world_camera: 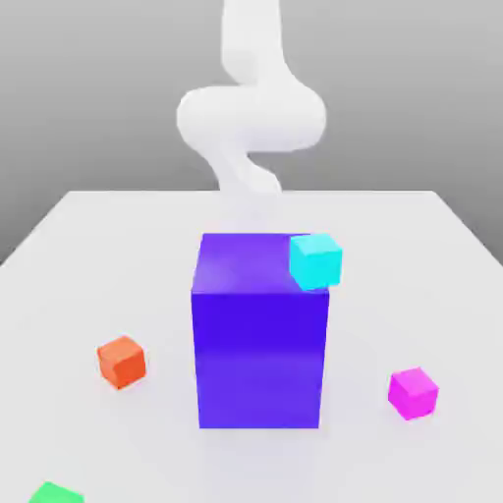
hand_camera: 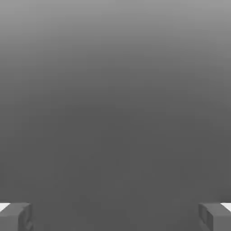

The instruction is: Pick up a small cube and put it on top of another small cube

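Magenta cube [world_camera: 413, 393]: you have it on the pale surface [world_camera: 128, 246], on the exterior view's right of the big blue-violet block [world_camera: 259, 344], apart from it.
Arm [world_camera: 251, 118]: white, you see it rising behind the block, its upper links bent and its lower part fading into the surface's white.
Fingers [hand_camera: 115, 219]: spread wide open, nothing between them for you.
Magenta cube's heading: turned askew to the block, a corner edge towards you; equal-sided, so no long axis.
Green cube [world_camera: 57, 494]: nearer you than the block, towards the exterior view's left, partly cut off.
Orange-red cube [world_camera: 122, 363]: on the block's left in the exterior view.
Cyan cube [world_camera: 315, 261]: overlaps the block's upper right corner in the exterior view.
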Motion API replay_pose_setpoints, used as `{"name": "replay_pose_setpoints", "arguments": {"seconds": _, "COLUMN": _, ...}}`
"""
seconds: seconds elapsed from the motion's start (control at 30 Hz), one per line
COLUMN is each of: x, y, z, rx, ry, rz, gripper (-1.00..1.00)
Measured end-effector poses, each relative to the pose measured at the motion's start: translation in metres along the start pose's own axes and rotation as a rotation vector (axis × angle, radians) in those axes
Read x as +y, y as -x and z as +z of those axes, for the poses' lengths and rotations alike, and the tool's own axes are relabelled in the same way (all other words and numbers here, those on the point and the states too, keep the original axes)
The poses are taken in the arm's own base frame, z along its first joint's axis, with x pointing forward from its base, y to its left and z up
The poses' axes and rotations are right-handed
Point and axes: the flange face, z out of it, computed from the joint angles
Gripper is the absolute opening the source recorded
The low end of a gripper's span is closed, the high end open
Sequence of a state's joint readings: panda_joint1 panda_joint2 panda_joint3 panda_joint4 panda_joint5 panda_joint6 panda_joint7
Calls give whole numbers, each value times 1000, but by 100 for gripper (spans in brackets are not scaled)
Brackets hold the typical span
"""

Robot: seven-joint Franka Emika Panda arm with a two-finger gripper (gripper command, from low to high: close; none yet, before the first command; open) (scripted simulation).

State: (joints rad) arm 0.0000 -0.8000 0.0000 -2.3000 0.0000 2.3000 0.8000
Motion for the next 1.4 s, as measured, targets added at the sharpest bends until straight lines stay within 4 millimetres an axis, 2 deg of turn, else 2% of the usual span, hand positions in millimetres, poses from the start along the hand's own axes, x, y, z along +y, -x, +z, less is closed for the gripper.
{"name": "replay_pose_setpoints", "arguments": {"seconds": 0.03, "x": -15, "y": 20, "z": 16, "rx": -7, "ry": 22, "rz": 31, "gripper": 0}}
{"name": "replay_pose_setpoints", "arguments": {"seconds": 0.1, "x": -15, "y": 20, "z": 16, "rx": -7, "ry": 22, "rz": 31, "gripper": 0}}
{"name": "replay_pose_setpoints", "arguments": {"seconds": 0.13, "x": -29, "y": 43, "z": 35, "rx": -14, "ry": 47, "rz": 66, "gripper": 0}}
{"name": "replay_pose_setpoints", "arguments": {"seconds": 0.27, "x": -29, "y": 43, "z": 35, "rx": -14, "ry": 47, "rz": 66, "gripper": 0}}
{"name": "replay_pose_setpoints", "arguments": {"seconds": 0.3, "x": -40, "y": 67, "z": 60, "rx": -26, "ry": 79, "rz": 110, "gripper": 0}}
{"name": "replay_pose_setpoints", "arguments": {"seconds": 0.67, "x": -40, "y": 67, "z": 60, "rx": -26, "ry": 79, "rz": 110, "gripper": 0}}
{"name": "replay_pose_setpoints", "arguments": {"seconds": 0.8, "x": -40, "y": 144, "z": 147, "rx": -72, "ry": 209, "rz": 286, "gripper": 0}}
{"name": "replay_pose_setpoints", "arguments": {"seconds": 0.83, "x": -40, "y": 144, "z": 147, "rx": -72, "ry": 209, "rz": 286, "gripper": 0}}
{"name": "replay_pose_setpoints", "arguments": {"seconds": 0.87, "x": -38, "y": 163, "z": 168, "rx": -82, "ry": 243, "rz": 332, "gripper": 0}}
{"name": "replay_pose_setpoints", "arguments": {"seconds": 0.97, "x": -25, "y": 218, "z": 227, "rx": -109, "ry": 347, "rz": 472, "gripper": 0}}
{"name": "replay_pose_setpoints", "arguments": {"seconds": 1.07, "x": -4, "y": 273, "z": 281, "rx": -132, "ry": 458, "rz": 620, "gripper": 0}}
{"name": "replay_pose_setpoints", "arguments": {"seconds": 1.17, "x": 17, "y": 308, "z": 309, "rx": -145, "ry": 535, "rz": 728, "gripper": 0}}
{"name": "replay_pose_setpoints", "arguments": {"seconds": 1.4, "x": 58, "y": 362, "z": 340, "rx": -150, "ry": 665, "rz": 911, "gripper": 0}}
